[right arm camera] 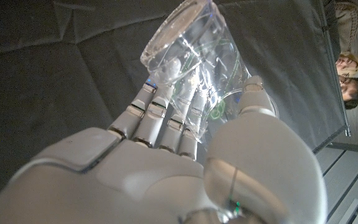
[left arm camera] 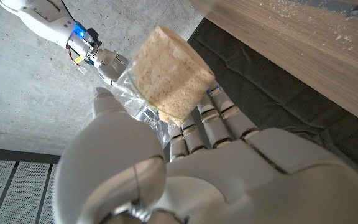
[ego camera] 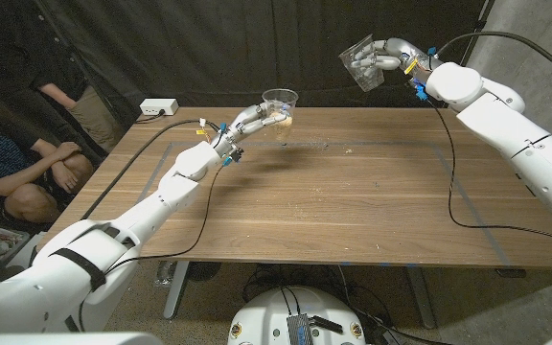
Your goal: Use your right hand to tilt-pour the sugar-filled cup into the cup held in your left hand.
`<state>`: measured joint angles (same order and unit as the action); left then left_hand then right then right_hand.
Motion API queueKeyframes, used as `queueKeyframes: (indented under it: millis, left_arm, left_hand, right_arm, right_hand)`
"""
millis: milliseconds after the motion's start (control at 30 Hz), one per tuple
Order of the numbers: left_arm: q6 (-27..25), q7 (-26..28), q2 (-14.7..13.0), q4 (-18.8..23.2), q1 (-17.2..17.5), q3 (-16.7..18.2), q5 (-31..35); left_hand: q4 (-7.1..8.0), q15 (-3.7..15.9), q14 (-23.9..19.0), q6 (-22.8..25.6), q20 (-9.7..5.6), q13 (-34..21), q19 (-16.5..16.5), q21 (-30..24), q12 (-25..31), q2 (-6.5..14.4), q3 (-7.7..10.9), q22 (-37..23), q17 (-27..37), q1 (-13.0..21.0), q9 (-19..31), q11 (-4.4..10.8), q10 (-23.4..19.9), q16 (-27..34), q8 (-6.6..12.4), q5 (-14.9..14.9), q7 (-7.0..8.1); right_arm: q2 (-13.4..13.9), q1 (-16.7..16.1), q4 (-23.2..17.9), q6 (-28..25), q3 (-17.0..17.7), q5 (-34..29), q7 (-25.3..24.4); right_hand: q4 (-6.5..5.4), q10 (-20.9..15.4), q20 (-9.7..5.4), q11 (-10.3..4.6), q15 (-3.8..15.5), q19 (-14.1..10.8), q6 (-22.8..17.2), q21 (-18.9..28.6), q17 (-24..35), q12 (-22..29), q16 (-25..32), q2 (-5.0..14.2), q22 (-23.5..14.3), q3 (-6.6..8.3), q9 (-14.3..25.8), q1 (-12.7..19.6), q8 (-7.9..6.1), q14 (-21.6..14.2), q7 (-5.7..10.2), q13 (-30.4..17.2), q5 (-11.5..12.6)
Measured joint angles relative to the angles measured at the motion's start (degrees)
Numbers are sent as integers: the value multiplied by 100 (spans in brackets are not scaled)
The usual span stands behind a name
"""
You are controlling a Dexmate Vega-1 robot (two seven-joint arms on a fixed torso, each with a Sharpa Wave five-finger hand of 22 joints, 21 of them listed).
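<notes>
While left hand (ego camera: pixel 247 122) grips clear cup (ego camera: pixel 280 103) upright above far part of table (ego camera: pixel 353 201), right hand (ego camera: pixel 388 57) holds second cup (ego camera: pixel 361 65) raised high beyond table's far edge, tilted, well apart from first. Left wrist view: sugar (left arm camera: pixel 169 73) packs cup (left arm camera: pixel 166 78) held in left hand (left arm camera: pixel 166 168); right hand (left arm camera: pixel 107 62) behind. Right wrist view: fingers (right arm camera: pixel 166 118) wrap clear cup (right arm camera: pixel 194 74), looks empty. Head and right wrist views: people (ego camera: pixel 27 144) seated at table's left; head view alone: white power strip (ego camera: pixel 158 107) on far corner.
</notes>
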<state>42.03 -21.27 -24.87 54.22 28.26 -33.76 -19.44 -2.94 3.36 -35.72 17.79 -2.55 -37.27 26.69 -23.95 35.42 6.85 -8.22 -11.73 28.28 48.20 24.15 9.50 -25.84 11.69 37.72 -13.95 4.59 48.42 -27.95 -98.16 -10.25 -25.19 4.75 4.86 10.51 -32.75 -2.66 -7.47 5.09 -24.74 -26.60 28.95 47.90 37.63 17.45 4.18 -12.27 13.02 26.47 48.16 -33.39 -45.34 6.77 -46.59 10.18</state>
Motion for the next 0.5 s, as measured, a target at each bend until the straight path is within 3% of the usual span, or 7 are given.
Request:
queueKeyframes:
  millis: [500]
  left_arm:
    - [-276,106,-140,331,76,107,-58]
  left_hand:
    - [0,0,0,-1,0,15,0,0,0,1,0,0,0,1,-26,-1,0,0,23,0,-1]
  right_arm:
    - [-231,-565,274,536,194,261,-766]
  right_hand:
    - [-1,0,0,0,0,0,0,0,32,0,0,-8,0,-1,27,8,-10,0,0,-29,-5]
